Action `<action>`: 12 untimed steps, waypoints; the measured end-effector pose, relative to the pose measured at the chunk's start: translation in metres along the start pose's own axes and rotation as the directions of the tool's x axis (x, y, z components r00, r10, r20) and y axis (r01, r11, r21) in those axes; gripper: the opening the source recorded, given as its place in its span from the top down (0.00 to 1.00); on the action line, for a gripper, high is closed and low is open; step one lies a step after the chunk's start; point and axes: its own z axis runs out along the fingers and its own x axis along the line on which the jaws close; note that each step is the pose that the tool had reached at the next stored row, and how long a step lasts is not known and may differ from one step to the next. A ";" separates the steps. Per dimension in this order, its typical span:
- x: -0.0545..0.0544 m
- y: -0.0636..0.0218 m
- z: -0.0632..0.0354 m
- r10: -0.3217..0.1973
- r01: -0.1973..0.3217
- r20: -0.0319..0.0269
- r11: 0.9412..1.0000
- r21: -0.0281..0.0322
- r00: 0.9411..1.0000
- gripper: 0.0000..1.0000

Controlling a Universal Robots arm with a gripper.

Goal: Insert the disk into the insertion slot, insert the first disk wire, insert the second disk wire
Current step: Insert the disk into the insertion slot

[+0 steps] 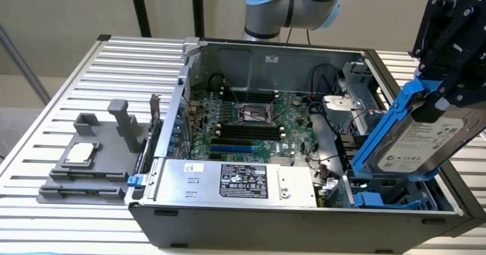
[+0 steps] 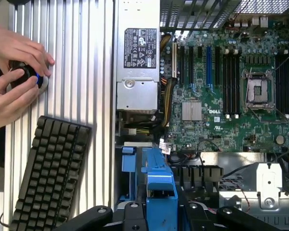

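Pincer (image 1: 438, 100) is clenched on the disk (image 1: 416, 145), which is held tilted just above the insertion slot (image 1: 381, 200).

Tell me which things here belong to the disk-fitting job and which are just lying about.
Job in hand:
- the disk, tilted, held by the gripper
- the insertion slot with blue rails, below it

Lying about:
- power-supply box
- green board
- grey fixture on the table
- keyboard
- a person's hands on a round controller
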 end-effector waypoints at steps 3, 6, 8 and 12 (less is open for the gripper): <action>0.003 0.0000 0.0002 -0.005 0.005 0.005 1.000 0.000 1.000 0.68; 0.005 -0.0001 0.0014 -0.011 0.011 0.011 1.000 0.000 1.000 0.68; 0.006 -0.0002 0.0031 -0.018 0.018 0.016 1.000 0.000 1.000 0.68; 0.009 -0.0004 0.0066 -0.029 0.029 0.020 1.000 0.000 0.999 0.68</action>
